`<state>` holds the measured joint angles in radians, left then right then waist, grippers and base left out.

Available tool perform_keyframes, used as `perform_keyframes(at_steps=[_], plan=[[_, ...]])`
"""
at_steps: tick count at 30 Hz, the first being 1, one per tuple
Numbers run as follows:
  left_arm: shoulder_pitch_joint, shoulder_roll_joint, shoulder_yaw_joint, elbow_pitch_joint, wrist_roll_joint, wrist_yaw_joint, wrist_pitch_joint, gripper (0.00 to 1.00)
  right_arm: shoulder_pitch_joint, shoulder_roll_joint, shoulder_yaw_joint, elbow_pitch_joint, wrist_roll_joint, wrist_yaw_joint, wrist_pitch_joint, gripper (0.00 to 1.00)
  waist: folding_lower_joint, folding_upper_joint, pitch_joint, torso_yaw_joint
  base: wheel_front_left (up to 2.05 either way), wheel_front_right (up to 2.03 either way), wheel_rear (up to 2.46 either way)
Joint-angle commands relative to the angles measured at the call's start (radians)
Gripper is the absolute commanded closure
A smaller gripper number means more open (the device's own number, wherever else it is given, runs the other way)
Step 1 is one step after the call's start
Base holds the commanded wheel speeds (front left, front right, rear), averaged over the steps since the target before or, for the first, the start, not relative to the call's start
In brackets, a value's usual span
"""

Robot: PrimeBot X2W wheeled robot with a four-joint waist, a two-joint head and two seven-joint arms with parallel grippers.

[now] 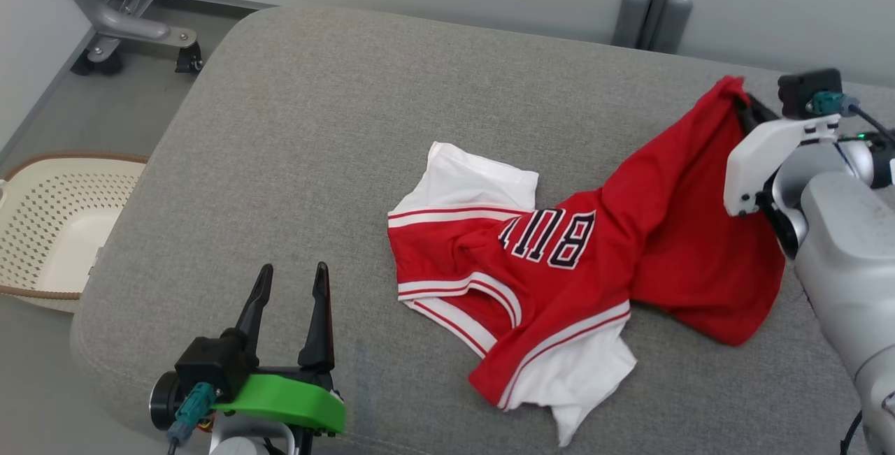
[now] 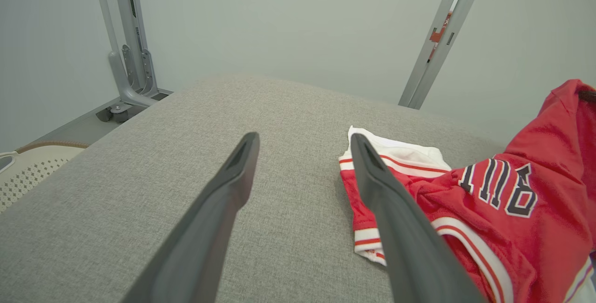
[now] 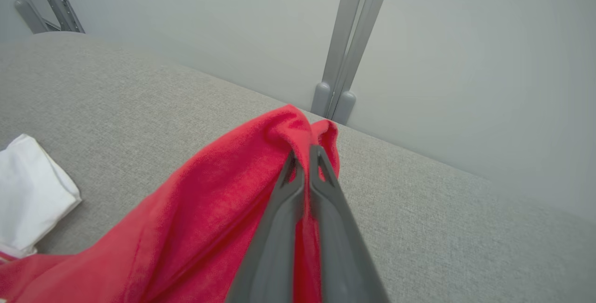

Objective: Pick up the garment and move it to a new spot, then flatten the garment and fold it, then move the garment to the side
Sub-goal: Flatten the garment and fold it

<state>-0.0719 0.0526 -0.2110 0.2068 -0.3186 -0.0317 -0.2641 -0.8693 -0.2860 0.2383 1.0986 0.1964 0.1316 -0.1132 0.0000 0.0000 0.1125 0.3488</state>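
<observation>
The garment (image 1: 601, 259) is a red jersey with white trim and dark letters, crumpled on the grey cushioned surface (image 1: 335, 147). Its right end is lifted off the surface, pinched by my right gripper (image 1: 740, 98), which is shut on a fold of red cloth (image 3: 279, 135); the fingers (image 3: 298, 186) press together around it. My left gripper (image 1: 290, 287) stands open at the lower left, above bare surface, left of the jersey. In the left wrist view its fingers (image 2: 233, 177) spread wide, the jersey's white sleeve (image 2: 400, 151) just beyond the right one.
A cream perforated basket (image 1: 49, 224) sits on the floor off the left edge of the surface. A grey wheeled frame (image 1: 126, 22) stands at the far left corner, and a grey post (image 1: 654, 1) rises behind the far edge.
</observation>
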Motion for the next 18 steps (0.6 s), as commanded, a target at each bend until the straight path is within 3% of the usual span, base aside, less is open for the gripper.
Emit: perform_keyframes(at_steps=[1,7,12,18], plan=[[-0.013,0.0,-0.001,-0.001,0.004,-0.001,0.0,0.0,-0.035,-0.01,-0.013,0.012,-0.028,-0.002,-0.034,1.0,0.0,0.0,0.0,0.005,0.0,0.0,0.0],[-0.007,-0.001,0.006,-0.003,-0.001,0.006,0.0,0.0,-0.098,0.009,-0.056,0.056,-0.119,-0.002,-0.115,1.0,0.0,0.0,-0.002,-0.004,0.0,0.0,0.0],[0.005,-0.001,0.011,-0.008,-0.003,0.009,0.0,0.0,-0.027,0.034,-0.068,0.054,-0.145,-0.002,-0.146,1.0,0.0,0.0,-0.006,-0.034,0.0,0.0,0.0],[0.018,-0.001,0.013,-0.017,0.004,0.012,0.0,0.0,0.165,0.064,-0.109,-0.113,-0.12,-0.002,-0.152,1.0,0.0,0.0,-0.012,-0.092,0.0,0.0,0.0]])
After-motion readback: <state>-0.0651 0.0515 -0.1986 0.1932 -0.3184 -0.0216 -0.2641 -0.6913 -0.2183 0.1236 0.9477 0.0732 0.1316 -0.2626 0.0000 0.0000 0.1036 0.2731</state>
